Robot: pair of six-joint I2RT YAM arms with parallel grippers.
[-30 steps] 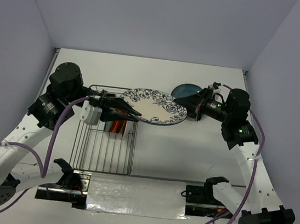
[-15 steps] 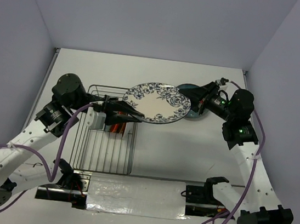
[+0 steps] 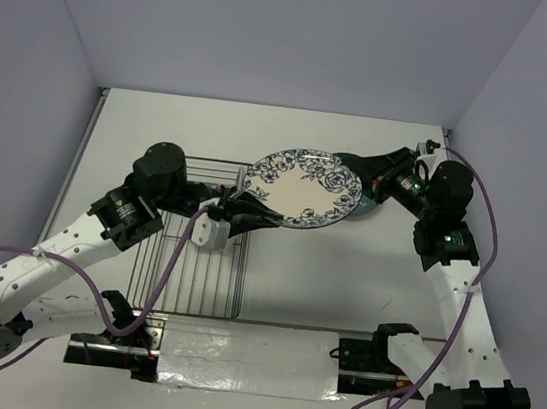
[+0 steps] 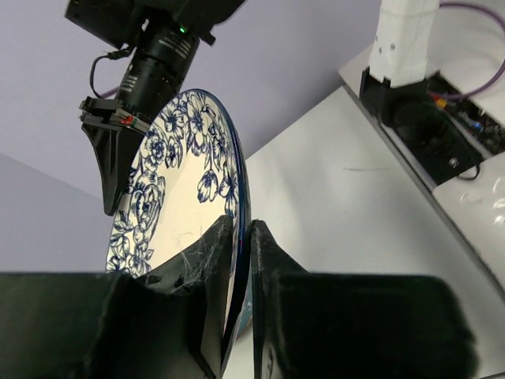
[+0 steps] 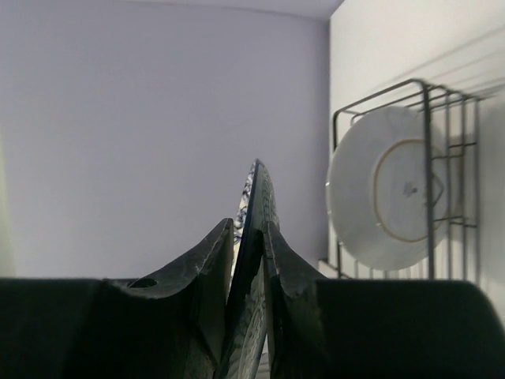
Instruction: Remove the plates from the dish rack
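Top external shows the left gripper [image 3: 251, 209] clamped on the floral plate [image 3: 306, 184], lifted clear of the dish rack [image 3: 194, 275], its far rim overlapping the teal plate [image 3: 362, 209] and pinched in the right gripper [image 3: 369, 184].

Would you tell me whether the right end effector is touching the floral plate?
Touching. The right wrist view shows the right end effector gripping the floral plate by its rim.

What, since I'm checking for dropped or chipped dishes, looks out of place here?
Nothing looks spilled or broken. One oddity: the floral plate hangs tilted in mid-air near the dish rack, pinched at opposite rims by the left gripper and the right gripper at once.
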